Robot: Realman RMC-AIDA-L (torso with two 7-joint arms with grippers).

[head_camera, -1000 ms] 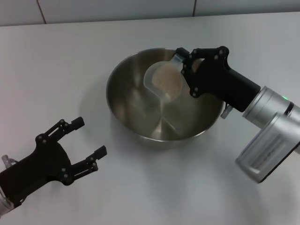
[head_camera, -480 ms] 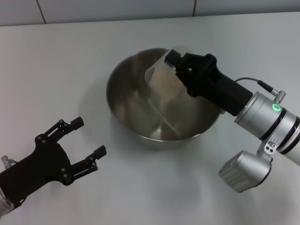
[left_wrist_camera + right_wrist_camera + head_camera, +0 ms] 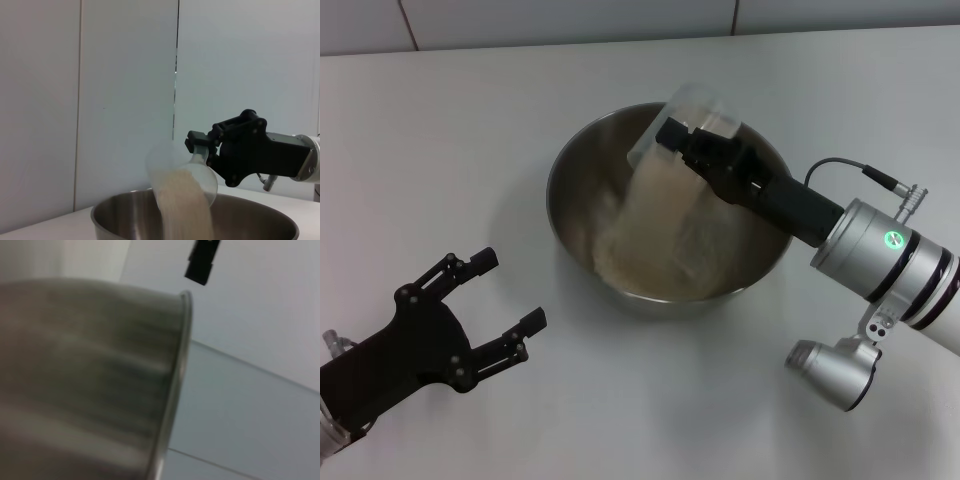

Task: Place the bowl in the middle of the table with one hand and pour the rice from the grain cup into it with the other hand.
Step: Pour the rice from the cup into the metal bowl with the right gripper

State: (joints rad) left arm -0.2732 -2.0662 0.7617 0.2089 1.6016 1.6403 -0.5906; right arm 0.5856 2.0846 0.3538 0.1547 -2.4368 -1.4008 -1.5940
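Pouring rice (image 3: 645,235) from the cup (image 3: 685,125), tipped steeply over the bowl (image 3: 570,165) and clamped in the right gripper (image 3: 705,150) above the far rim. Standing mid-table (image 3: 470,110), with bare white room all round the rim. Resting near the front left edge, well apart from the bowl, left gripper (image 3: 510,305) with jaws wide and empty. Tilted further than half a second ago; grains now heaped inside.

Plain white table (image 3: 470,140), bearing only the steel bowl (image 3: 570,190) near its middle, by the tiled wall (image 3: 570,20).
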